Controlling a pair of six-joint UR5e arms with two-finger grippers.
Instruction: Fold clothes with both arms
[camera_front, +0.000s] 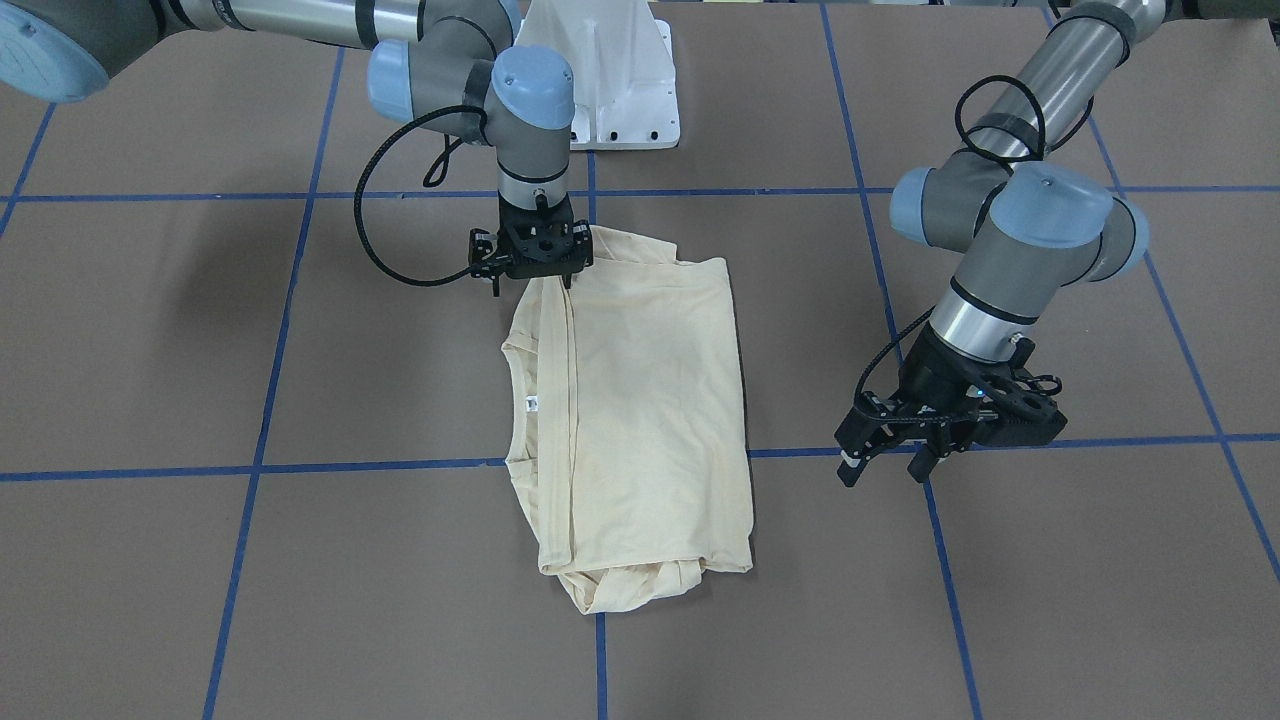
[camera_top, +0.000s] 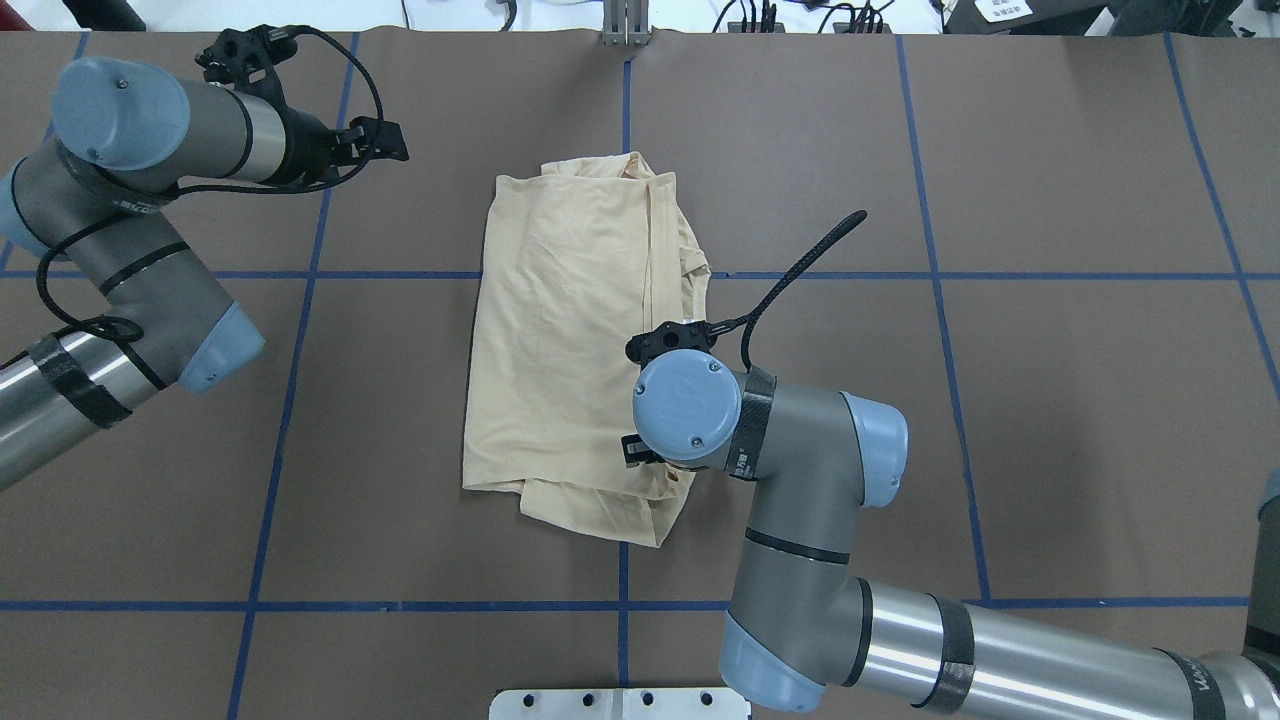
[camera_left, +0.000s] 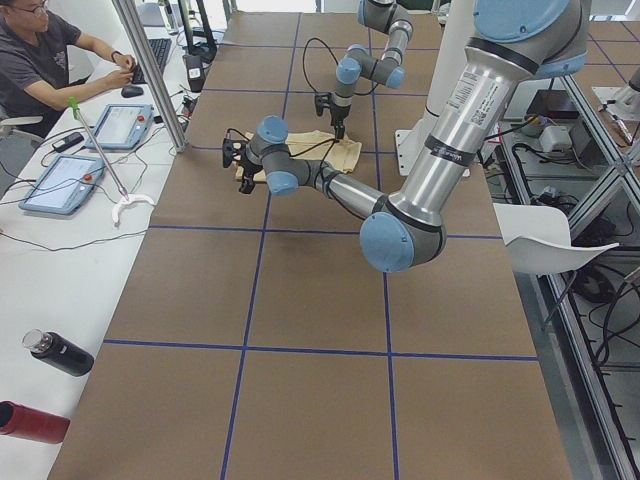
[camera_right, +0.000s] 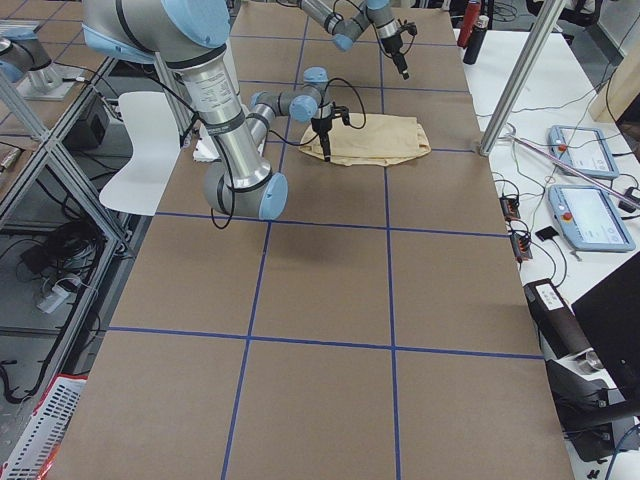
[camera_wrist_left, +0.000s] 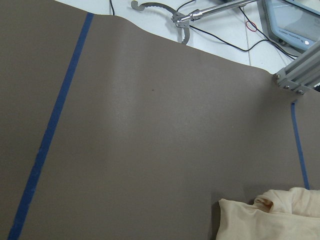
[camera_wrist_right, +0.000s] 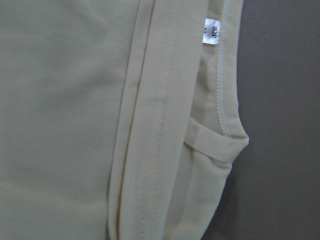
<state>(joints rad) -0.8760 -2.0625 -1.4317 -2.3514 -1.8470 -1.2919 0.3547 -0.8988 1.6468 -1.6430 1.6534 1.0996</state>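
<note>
The cream-yellow shirt (camera_front: 640, 400) lies folded into a flat rectangle in the middle of the table (camera_top: 1050, 400), print hidden. Its collar and white neck label (camera_front: 531, 404) face the robot's right. My right gripper (camera_front: 532, 287) points straight down over the corner of the shirt (camera_top: 560, 330) nearest the robot's base. Its fingers stand apart and one fingertip (camera_front: 570, 283) touches the fabric edge. The right wrist view shows collar seams and the label (camera_wrist_right: 212, 31). My left gripper (camera_front: 885, 470) hangs open and empty above bare table off to the robot's left, clear of the shirt (camera_wrist_left: 270, 220).
The white pedestal base (camera_front: 610, 90) stands behind the shirt. Blue tape lines (camera_top: 290, 400) grid the brown table. A person (camera_left: 50, 60) sits at the side desk with tablets (camera_left: 60, 180) and bottles (camera_left: 55, 352). A metal post (camera_left: 150, 70) rises at the table's edge.
</note>
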